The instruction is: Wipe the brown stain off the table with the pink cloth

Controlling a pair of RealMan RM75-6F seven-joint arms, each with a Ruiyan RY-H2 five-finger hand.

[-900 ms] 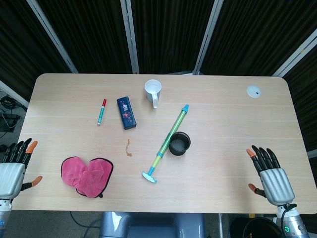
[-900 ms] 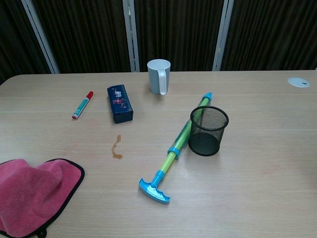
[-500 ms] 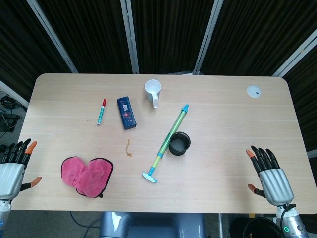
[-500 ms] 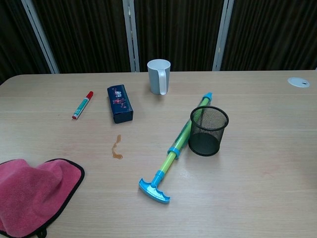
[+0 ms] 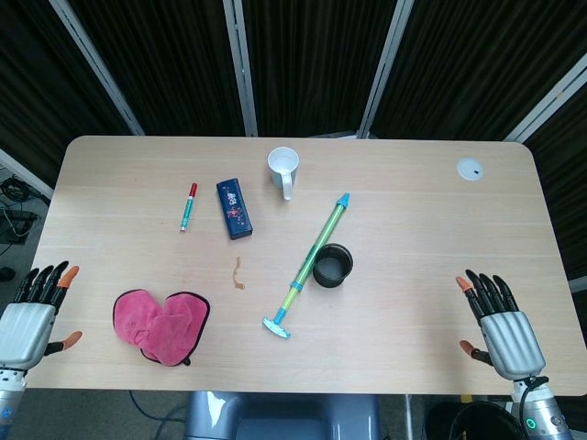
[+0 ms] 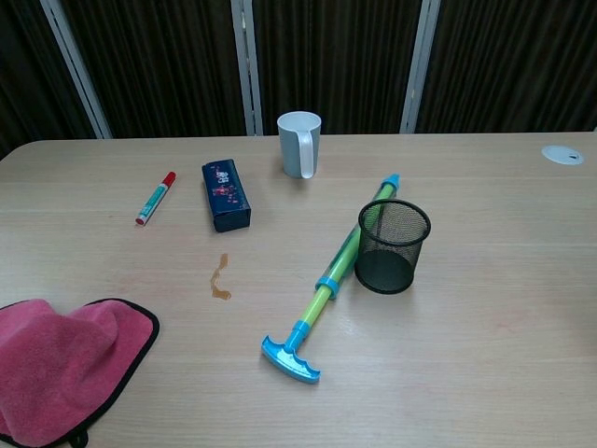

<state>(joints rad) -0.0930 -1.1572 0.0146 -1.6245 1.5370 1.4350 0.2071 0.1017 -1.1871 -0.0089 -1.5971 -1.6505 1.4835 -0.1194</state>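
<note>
The pink cloth (image 5: 161,325) lies crumpled near the table's front left edge, also seen at the lower left of the chest view as the pink cloth (image 6: 61,369). A small brown stain (image 5: 238,273) marks the wood to its upper right; the brown stain (image 6: 220,278) shows clearly in the chest view. My left hand (image 5: 29,313) hovers open at the front left corner, left of the cloth and apart from it. My right hand (image 5: 498,325) hangs open at the front right, holding nothing. Neither hand appears in the chest view.
A green-blue pump toy (image 5: 310,263) lies diagonally beside a black mesh cup (image 5: 332,265). A dark blue box (image 5: 233,208), a red-capped marker (image 5: 188,206) and a white mug (image 5: 284,170) sit behind the stain. A round cable cap (image 5: 470,168) is at the far right.
My left hand has drifted slightly toward the front edge and a little to the right. The right hand and all objects stay where they were.
</note>
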